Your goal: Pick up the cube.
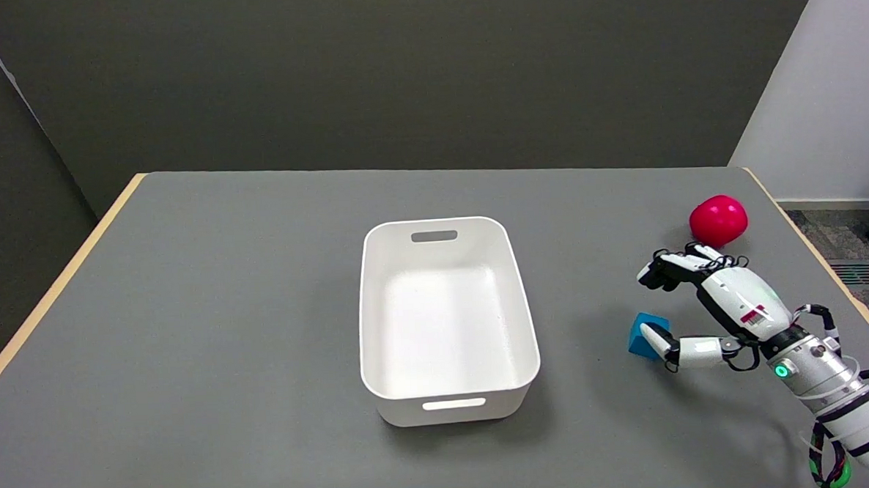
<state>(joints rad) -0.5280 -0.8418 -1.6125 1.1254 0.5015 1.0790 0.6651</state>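
Blue and small, the plastic cube (640, 334) sits on your grey bench (225, 319), right of the white plastic bin (449, 320). Your robot hand (709, 309) is spread apart, thumb touching the cube's near-right side, fingers (659, 271) raised beside the red ball (718, 220).

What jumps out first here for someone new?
The white bin sits empty at the table's centre. Right of it, the right hand is spread around a blue cube, thumb beside it, not yet gripping. A red ball lies behind the hand.
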